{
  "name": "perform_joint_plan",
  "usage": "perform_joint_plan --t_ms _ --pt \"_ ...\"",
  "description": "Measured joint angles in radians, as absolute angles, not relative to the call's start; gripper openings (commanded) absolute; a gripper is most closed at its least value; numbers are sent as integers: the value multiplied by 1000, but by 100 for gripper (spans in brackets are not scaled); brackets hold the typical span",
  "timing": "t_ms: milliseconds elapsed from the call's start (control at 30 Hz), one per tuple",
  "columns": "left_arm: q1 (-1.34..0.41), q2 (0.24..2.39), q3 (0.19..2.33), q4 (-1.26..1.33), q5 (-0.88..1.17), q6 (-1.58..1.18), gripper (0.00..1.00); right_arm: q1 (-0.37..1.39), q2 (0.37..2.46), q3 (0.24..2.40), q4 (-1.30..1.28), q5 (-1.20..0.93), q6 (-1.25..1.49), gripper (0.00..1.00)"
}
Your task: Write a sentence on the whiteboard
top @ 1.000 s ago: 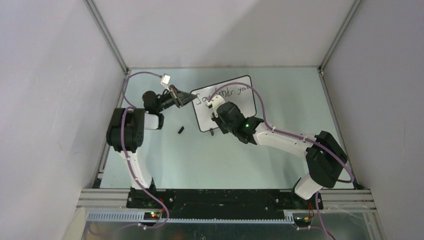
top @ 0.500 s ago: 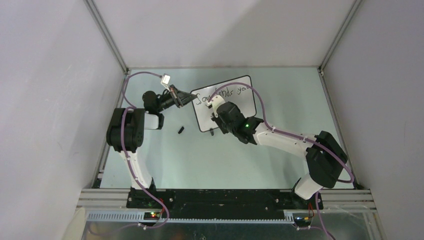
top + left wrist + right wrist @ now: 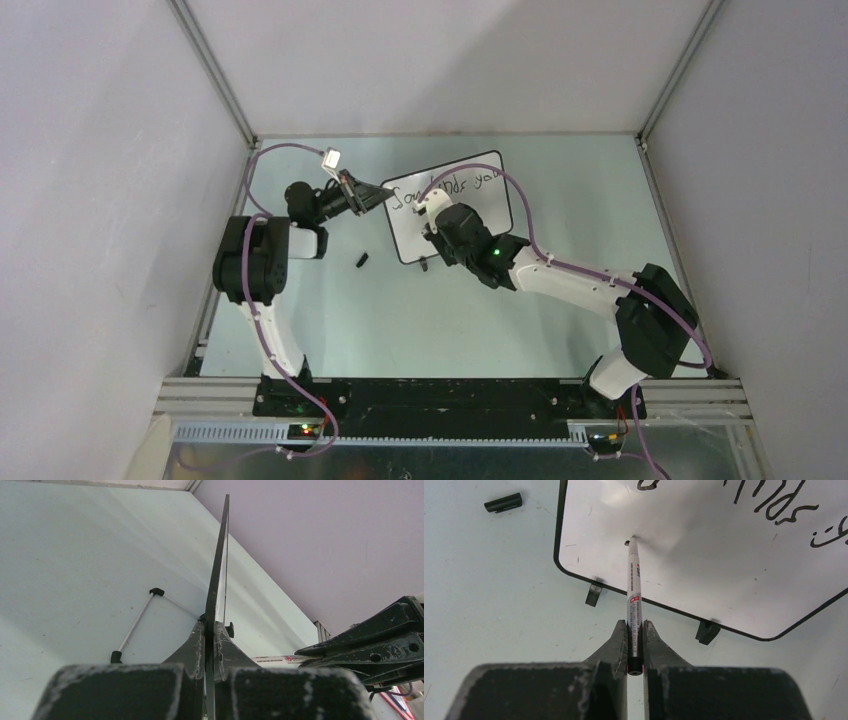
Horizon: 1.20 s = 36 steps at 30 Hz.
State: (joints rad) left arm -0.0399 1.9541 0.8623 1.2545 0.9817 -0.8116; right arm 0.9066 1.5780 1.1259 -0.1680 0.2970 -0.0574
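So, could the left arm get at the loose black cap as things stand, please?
Probably not yet: the cap lies unobstructed nearby, but the left pincer is shut on the whiteboard.

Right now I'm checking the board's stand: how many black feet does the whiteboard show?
2. Both sit on the whiteboard's near edge in the right wrist view: one foot beside the marker, the other foot farther along. More may be hidden.

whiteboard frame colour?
Black, a thin border round the whiteboard; shows best in the right wrist view.
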Motion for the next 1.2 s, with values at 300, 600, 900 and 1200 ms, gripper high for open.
perform_joint_plan --t_ms 300,600,900,1200 --pt "-40 1954 862 1254 982 -812 0 908 1578 1126 -149 302 -59 0" --pt "-40 1954 862 1254 982 -812 0 908 1578 1126 -144 303 -61 0" --pt "-40 1954 862 1254 982 -812 0 918 1578 1126 -145 303 -61 0" --pt "-40 1954 862 1254 982 -812 0 924 1578 1126 -147 307 -61 0"
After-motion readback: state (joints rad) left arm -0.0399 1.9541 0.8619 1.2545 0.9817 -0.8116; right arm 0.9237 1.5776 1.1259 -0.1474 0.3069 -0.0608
